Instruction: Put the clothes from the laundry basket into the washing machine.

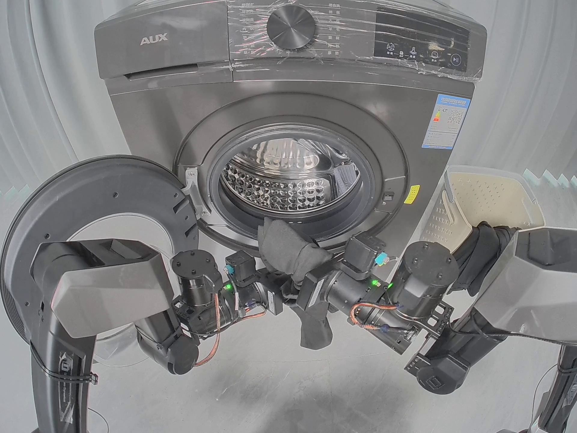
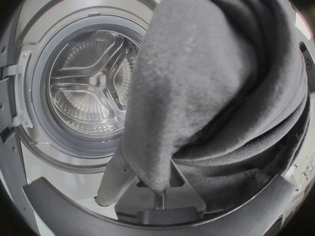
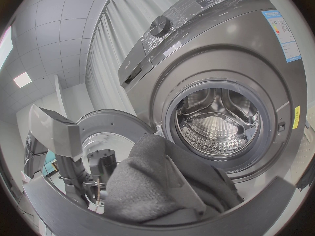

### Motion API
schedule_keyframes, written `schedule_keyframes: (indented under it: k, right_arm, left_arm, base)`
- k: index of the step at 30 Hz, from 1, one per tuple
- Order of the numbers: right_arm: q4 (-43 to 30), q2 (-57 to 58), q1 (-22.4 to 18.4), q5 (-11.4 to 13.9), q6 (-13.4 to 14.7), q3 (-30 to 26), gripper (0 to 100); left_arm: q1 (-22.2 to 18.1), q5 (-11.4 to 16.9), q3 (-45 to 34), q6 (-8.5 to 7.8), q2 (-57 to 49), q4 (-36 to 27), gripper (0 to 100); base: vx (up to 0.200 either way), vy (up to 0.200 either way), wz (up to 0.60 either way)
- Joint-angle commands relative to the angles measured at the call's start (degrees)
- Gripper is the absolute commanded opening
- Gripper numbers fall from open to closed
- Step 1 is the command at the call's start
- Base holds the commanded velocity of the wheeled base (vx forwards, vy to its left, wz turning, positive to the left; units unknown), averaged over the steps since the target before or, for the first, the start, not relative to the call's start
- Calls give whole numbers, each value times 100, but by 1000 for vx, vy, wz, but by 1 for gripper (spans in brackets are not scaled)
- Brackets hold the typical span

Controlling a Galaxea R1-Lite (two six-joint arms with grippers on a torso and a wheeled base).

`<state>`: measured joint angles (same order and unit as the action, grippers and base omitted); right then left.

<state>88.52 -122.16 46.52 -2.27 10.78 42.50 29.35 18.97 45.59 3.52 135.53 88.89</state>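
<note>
Left gripper (image 2: 157,190) is clenched on a dark grey garment (image 1: 287,246), held just below the open drum (image 1: 282,172) of the washing machine (image 1: 168,112). My right gripper (image 1: 302,285) is buried in it, pinching it too. Loading step in hand; next, I judge, lift and push it inside.

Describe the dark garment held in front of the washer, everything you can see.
The dark grey garment looks like soft, fleecy knit, bunched and folded. The left gripper pinches a fold, and the cloth also drapes over the right gripper. It hangs in front of the lower rim of the washing machine's open port, with a tail dangling toward the floor. It is not yet inside the drum.
</note>
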Motion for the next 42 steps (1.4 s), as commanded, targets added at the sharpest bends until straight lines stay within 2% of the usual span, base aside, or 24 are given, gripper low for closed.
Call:
schedule_keyframes:
  k: [1,5,6,7,9,13,15,16,19,23,24,25,29,31,32,36,42]
  right_arm:
    - [-10,-27,-205,-107,12,75,0]
    - [-10,-27,-407,-142,56,39,0]
    - [-10,-18,-424,-142,56,22,0]
    - [-10,8,-451,-142,56,-48,0]
    - [-10,35,-468,-142,47,-128,0]
    - [-10,35,-416,-186,21,-172,0]
    - [-10,43,-380,-309,21,-172,0]
    - [-10,70,-372,-353,21,-172,100]
    - [-19,210,-372,-353,-5,-365,100]
    - [-27,483,-372,-292,-128,-1384,100]
    - [-27,492,-372,-292,-128,-1420,100]
    - [-27,562,-363,-292,-164,-1903,100]
    - [-27,729,-336,-230,-181,-2835,100]
    - [-27,764,-328,-178,-181,-3054,100]
    - [-27,782,-319,7,-216,-3503,100]
    - [-10,834,-345,86,-208,-3670,100]
    - [-10,1098,-495,51,-181,-3670,100]
  left_arm:
    - [0,28,-358,-1,-370,14,0]
    - [-18,-95,-710,8,-739,14,0]
    - [-26,-183,-727,8,-801,14,0]
    - [-35,-403,-736,17,-888,14,0]
    - [-26,-570,-780,70,-1064,14,0]
    - [9,-622,-806,96,-1337,5,0]
    - [35,-631,-815,96,-1425,5,0]
    - [62,-640,-824,105,-1442,5,0]
    - [62,-658,-912,96,-1495,14,0]
    - [62,-658,-1158,96,-1750,14,0]
    - [62,-658,-1167,96,-1759,14,0]
    - [62,-658,-1246,96,-1838,14,0]
    - [44,-658,-1325,105,-2022,14,0]
    - [53,-658,-1342,105,-2057,14,0]
    - [70,-649,-1422,105,-2180,14,0]
    - [70,-596,-1589,140,-2409,14,0]
    - [70,-561,-2010,175,-2655,14,0]
  base:
    - [0,0,0]
    - [0,0,0]
    - [0,0,0]
    - [0,0,0]
    - [0,0,0]
    - [0,0,0]
    - [0,0,0]
    - [0,0,0]
    - [0,0,0]
    - [0,0,0]
    - [0,0,0]
    - [0,0,0]
    - [0,0,0]
    - [0,0,0]
    - [0,0,0]
    - [0,0,0]
    - [0,0,0]
